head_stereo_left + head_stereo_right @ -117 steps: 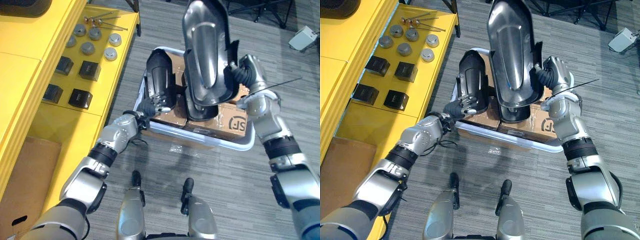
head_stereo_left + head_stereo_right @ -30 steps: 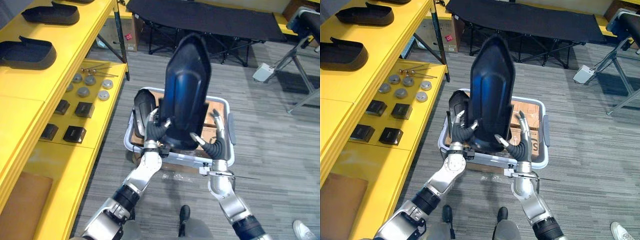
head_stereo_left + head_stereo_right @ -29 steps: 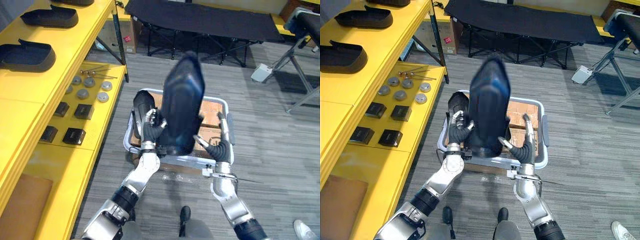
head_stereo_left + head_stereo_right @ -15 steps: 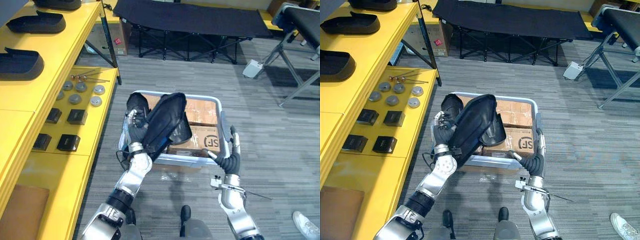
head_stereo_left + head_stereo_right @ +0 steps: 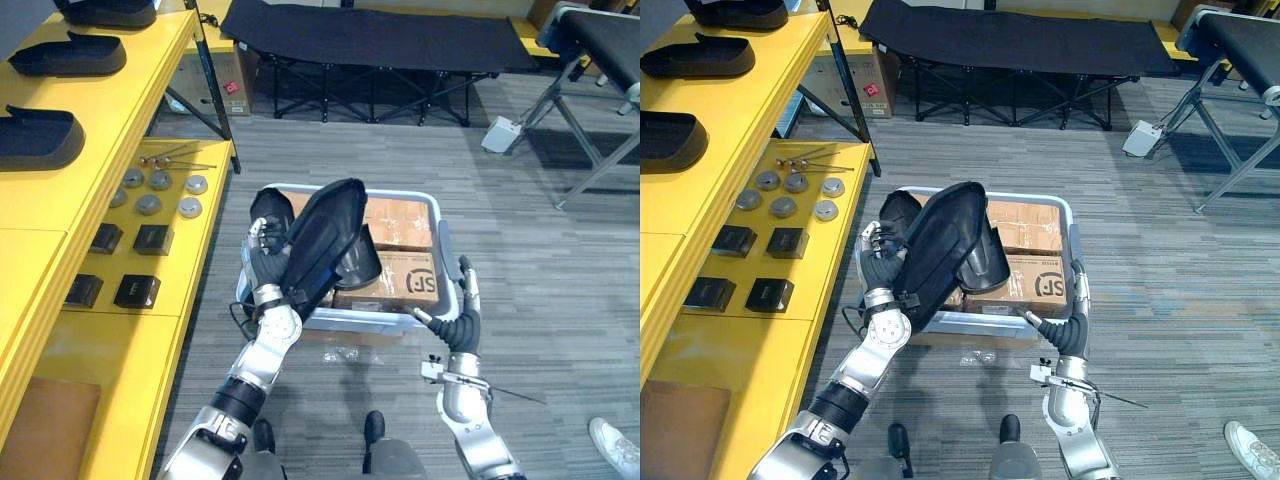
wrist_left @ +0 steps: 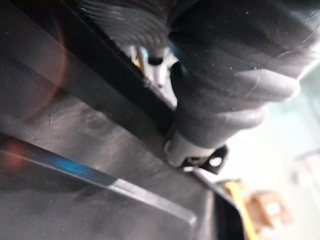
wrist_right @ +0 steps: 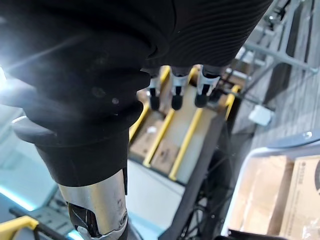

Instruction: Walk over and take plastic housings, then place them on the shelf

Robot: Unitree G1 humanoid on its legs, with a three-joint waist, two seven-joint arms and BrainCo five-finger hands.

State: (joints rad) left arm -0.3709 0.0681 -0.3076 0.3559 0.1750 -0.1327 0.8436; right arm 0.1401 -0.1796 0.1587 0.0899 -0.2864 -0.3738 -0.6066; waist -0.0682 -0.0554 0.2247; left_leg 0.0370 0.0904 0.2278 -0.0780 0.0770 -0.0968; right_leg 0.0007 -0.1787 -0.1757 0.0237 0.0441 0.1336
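Observation:
A long black plastic housing (image 5: 325, 240) leans tilted over the left end of a white bin (image 5: 443, 235). Its upper tip points away from me. My left hand (image 5: 262, 258) is shut on its left edge, fingers curled round the rim. In the left wrist view the thumb (image 6: 220, 100) presses on the housing's dark surface (image 6: 75, 165). A second black housing (image 5: 268, 208) stands in the bin's left corner behind it. My right hand (image 5: 462, 318) is open and holds nothing, just right of the bin; its straight fingers (image 7: 175, 95) point upward.
Cardboard boxes (image 5: 400, 225) fill the bin. A yellow shelf (image 5: 120, 120) runs along the left, with black housings (image 5: 40, 140) on top and metal discs (image 5: 150, 203) and black blocks (image 5: 150, 240) lower down. A black cot (image 5: 380, 25) stands behind, a metal frame (image 5: 600, 120) at right.
The housing stood upright between both hands; it has tipped down to the left over the bin. My right hand let go and moved to the bin's right side. The camera shifted.

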